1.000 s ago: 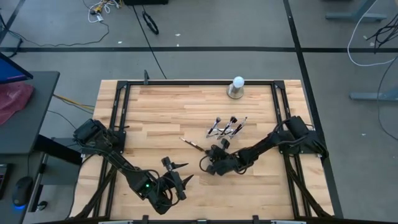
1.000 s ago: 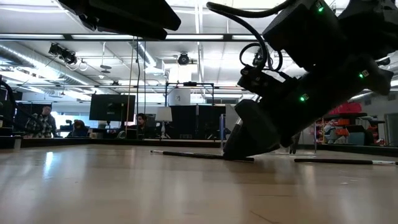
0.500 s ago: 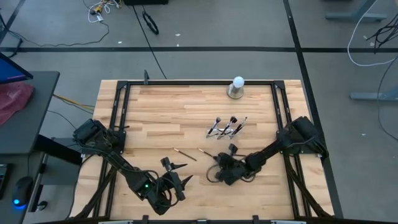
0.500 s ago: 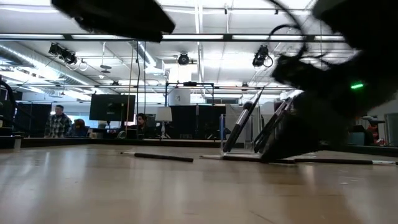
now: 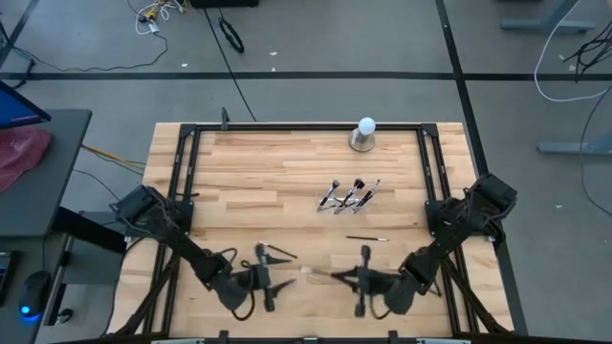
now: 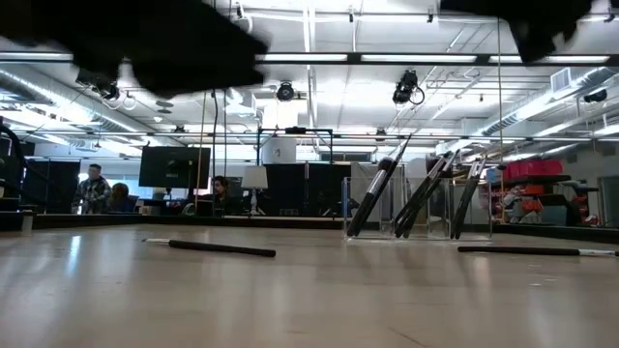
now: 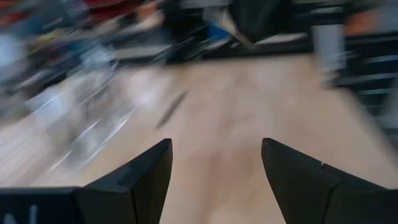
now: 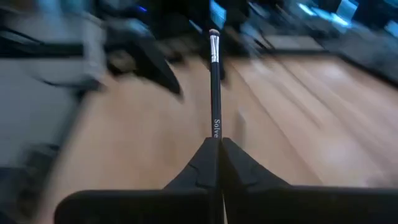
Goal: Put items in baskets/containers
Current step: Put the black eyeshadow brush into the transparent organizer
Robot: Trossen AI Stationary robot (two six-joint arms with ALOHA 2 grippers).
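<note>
One brush (image 8: 214,87) is pinched in the right gripper (image 8: 217,163), fingers clamped on the dark handle, down at the lower centre-right of the high view! It looks light, stiff and slick, so a hold on the handle, well clear of the soft bristles, suits it. Left gripper (image 7: 214,177) hangs at lower centre-left, fingers spread wide, empty. Up past centre, the clear holder (image 6: 416,208) already props several brushes (image 5: 349,196) upright and leaning. Two loose brushes (image 6: 208,247) lie flat on the table (image 5: 249,172).
</note>
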